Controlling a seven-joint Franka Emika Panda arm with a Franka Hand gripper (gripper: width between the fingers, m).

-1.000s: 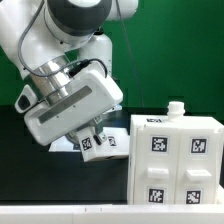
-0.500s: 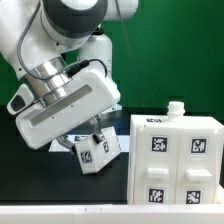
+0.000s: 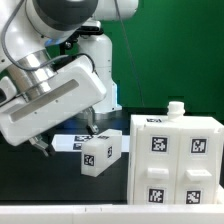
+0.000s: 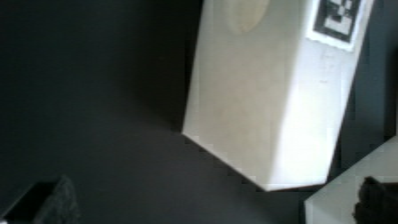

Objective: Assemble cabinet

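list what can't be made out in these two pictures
- Exterior view: the small white tagged block has its far side hidden, and the flat board behind it is mostly covered.
- Exterior view: the large white tagged cabinet box is cut off by the bottom edge.
- Wrist view: the white panel is blurred, its tag cut off by the edge.

The cabinet (image 3: 177, 158) and a smaller box piece (image 3: 100, 153) are white with black-and-white square tags, on a black table (image 3: 40, 180) before a green backdrop (image 3: 170, 50).
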